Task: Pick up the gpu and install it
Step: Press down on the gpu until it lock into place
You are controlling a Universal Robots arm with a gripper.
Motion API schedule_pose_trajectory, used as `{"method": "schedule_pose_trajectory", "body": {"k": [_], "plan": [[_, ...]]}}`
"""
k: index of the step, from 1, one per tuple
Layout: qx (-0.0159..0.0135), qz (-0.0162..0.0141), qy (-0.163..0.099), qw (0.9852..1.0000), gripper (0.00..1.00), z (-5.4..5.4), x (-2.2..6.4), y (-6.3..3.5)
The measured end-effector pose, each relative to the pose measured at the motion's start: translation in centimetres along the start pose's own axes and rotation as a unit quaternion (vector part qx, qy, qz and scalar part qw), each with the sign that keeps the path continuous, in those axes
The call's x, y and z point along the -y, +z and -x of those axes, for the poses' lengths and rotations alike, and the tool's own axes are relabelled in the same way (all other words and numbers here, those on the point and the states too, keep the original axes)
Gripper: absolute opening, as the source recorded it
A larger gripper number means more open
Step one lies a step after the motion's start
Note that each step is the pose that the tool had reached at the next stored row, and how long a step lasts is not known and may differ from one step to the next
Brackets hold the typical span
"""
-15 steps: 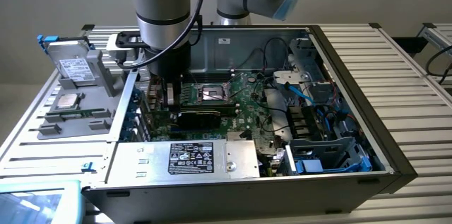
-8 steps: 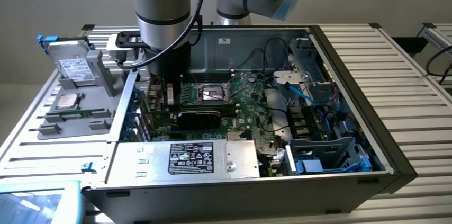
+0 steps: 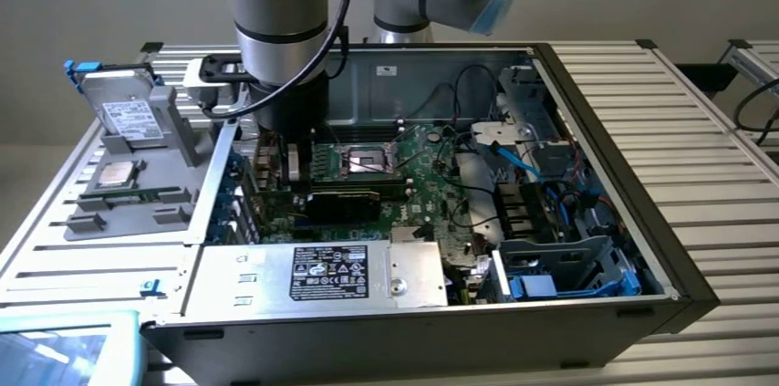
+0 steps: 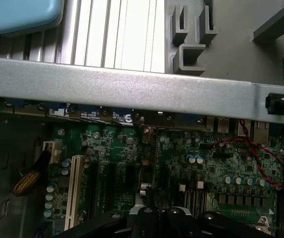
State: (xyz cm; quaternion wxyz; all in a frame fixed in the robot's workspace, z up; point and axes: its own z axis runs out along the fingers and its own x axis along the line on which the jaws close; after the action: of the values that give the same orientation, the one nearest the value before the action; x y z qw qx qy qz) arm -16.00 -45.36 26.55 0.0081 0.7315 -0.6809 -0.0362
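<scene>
The gpu [image 3: 353, 202], a black shroud on a green card, sits low inside the open computer case over the motherboard [image 3: 420, 167], near the case's wall on the exterior view's left. My gripper [image 3: 290, 172] reaches down into the case at that end of the card and is shut on it. In the wrist view my gripper [image 4: 159, 215] has its dark fingertips pressed together over the black edge of the gpu [image 4: 107, 229]. Just beyond lie the motherboard's expansion slots, one of them a white slot [image 4: 73, 191].
The case's metal rear wall [image 4: 132, 89] runs close to my gripper. A power supply [image 3: 328, 272] lies at the case's front, the CPU socket [image 3: 365, 160] behind the card, and cables [image 3: 524, 167] fill the right. Outside the case, a grey holder carries a drive [image 3: 128, 112] and a RAM stick [image 3: 128, 193].
</scene>
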Motion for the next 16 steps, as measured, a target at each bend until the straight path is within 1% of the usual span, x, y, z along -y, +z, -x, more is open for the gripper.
{"method": "schedule_pose_trajectory", "body": {"k": [3,4,5,6,8,9,11,12,13,16], "plan": [[0.0001,0.0000,0.000,1.0000,0.12,0.0,0.00,-0.02],[0.0009,-0.0004,0.000,1.0000,0.12,0.0,-0.01,-0.18],[0.0009,-0.0005,0.000,1.0000,0.12,0.0,-0.04,-0.60],[0.0001,0.0002,0.000,1.0000,0.12,0.1,-0.08,-1.16],[0.0002,0.0005,0.000,1.0000,0.12,0.1,-0.12,-2.02],[0.0000,0.0008,0.000,1.0000,0.12,0.1,-0.14,-2.25],[0.0002,0.0007,0.000,1.0000,0.12,0.1,-0.13,-2.27],[0.0001,0.0007,0.000,1.0000,0.12,0.1,0.00,-2.28],[0.0001,0.0008,0.000,1.0000,0.12,0.1,0.32,-2.31],[0.0001,0.0008,0.000,1.0000,0.12,-0.1,1.54,-2.39]]}}
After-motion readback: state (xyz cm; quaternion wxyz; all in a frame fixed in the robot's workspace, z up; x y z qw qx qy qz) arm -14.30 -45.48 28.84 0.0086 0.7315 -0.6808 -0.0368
